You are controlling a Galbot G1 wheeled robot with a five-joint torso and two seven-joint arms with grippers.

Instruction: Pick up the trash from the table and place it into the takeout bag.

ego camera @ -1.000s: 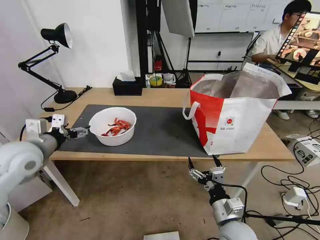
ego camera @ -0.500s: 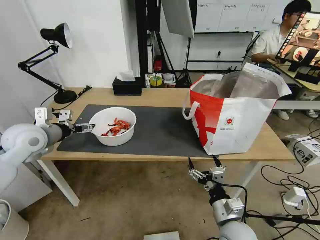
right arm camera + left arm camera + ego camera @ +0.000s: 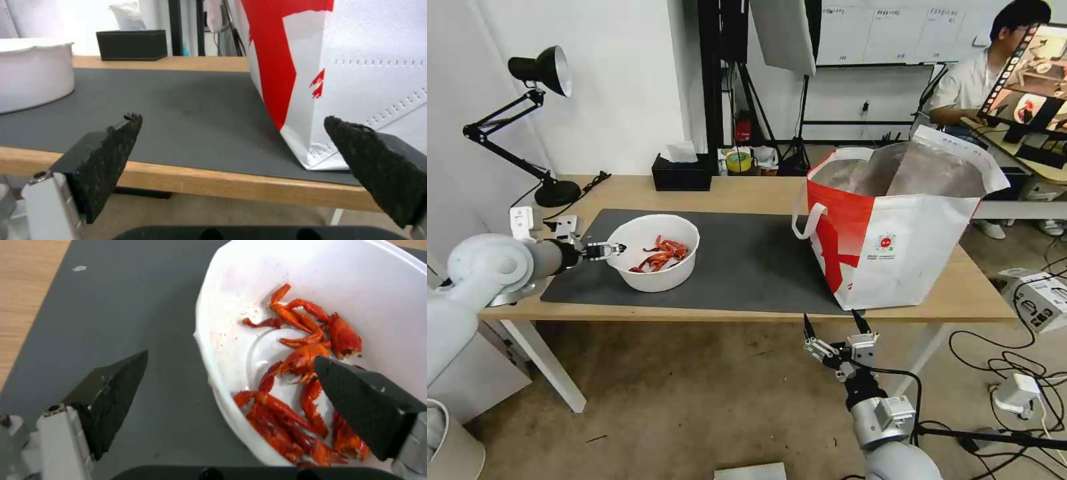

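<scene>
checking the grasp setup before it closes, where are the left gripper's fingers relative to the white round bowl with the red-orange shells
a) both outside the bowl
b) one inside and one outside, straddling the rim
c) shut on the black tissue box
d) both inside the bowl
b: in the left wrist view the open left gripper straddles the rim of the white round bowl, one finger over the red-orange shells and the other over the dark grey mat.

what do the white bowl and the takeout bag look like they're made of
The bowl looks like thin, smooth white plastic, judging by its slight sheen and wavy rim; foam is possible. The takeout bag looks like matte non-woven fabric, with stitched perforation lines showing in the right wrist view, and a crinkled silver foil lining.
</scene>
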